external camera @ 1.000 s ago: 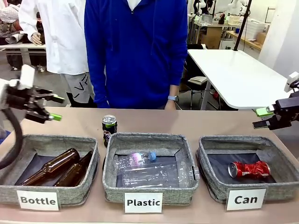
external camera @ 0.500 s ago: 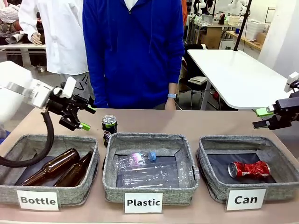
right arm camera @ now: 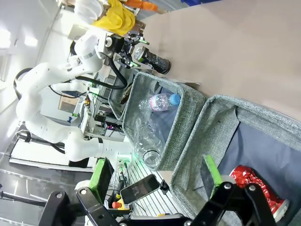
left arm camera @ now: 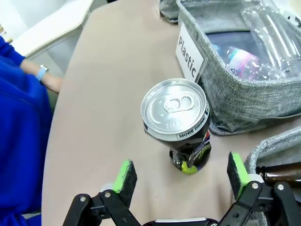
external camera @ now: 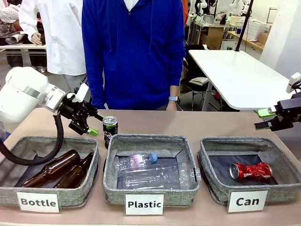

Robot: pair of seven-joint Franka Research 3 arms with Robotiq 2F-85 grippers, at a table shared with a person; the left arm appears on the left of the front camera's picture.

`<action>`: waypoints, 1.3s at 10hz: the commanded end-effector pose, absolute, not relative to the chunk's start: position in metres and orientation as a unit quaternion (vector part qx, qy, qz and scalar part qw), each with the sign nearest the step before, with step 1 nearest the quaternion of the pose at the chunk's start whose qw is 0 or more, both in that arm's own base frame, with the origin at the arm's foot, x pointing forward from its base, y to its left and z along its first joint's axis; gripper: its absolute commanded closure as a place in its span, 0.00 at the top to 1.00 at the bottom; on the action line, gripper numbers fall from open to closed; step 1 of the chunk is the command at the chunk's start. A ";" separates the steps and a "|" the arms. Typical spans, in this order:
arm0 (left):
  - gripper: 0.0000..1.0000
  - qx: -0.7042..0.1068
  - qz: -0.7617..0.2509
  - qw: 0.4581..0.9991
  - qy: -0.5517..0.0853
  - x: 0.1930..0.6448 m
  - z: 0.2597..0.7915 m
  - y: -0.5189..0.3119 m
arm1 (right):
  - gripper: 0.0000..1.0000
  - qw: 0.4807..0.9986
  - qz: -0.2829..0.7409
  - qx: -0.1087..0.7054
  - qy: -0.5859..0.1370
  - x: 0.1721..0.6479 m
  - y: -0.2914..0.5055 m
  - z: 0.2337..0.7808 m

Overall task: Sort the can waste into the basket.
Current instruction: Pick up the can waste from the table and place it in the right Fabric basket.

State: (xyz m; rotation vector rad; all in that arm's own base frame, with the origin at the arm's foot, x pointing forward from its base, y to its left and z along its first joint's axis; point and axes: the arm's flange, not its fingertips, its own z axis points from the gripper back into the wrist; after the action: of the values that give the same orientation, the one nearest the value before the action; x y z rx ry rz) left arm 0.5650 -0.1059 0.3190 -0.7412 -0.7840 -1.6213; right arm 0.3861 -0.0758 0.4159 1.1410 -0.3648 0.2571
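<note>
Three grey baskets are standing along the near edge of the table (external camera: pixel 188 123).

Nearest, the crushed red can (external camera: pixel 251 171) is lying inside the basket (external camera: pixel 212 185) labelled "Can", at the near right corner; the right gripper (external camera: pixel 266 119) is hanging above its far right corner with fingers spread and nothing between them. Farther, the dark can (external camera: pixel 110 131) is standing upright just behind the middle basket (external camera: pixel 146 193), and the left gripper (external camera: pixel 95 123) is spread wide just beside it, not touching. Beyond the far edge, a person (external camera: pixel 134 52) in blue is standing.
</note>
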 end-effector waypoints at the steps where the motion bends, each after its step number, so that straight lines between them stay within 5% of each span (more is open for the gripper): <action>1: 1.00 -0.329 -0.688 0.566 -0.313 0.574 0.316 -0.115 | 1.00 0.815 0.129 0.537 -0.174 0.385 -0.077 0.417; 10: 1.00 -0.379 -0.680 0.551 -0.300 0.580 0.291 -0.152 | 1.00 0.815 0.129 0.537 -0.174 0.385 -0.077 0.417; 11: 0.59 -0.390 -0.677 0.546 -0.302 0.579 0.291 -0.152 | 1.00 0.815 0.129 0.537 -0.174 0.385 -0.077 0.417; 12: 0.42 -0.390 -0.675 0.549 -0.301 0.579 0.288 -0.152 | 1.00 0.815 0.129 0.537 -0.174 0.385 -0.077 0.417; 13: 0.00 -0.390 -0.675 0.549 -0.301 0.578 0.287 -0.153 | 1.00 0.815 0.129 0.537 -0.174 0.385 -0.077 0.417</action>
State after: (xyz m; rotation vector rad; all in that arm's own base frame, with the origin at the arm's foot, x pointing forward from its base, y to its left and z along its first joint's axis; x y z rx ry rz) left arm 0.5739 -0.1506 0.2865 -0.9046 -0.7225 -1.6152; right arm 0.3861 -0.0758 0.4160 1.1410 -0.3648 0.2571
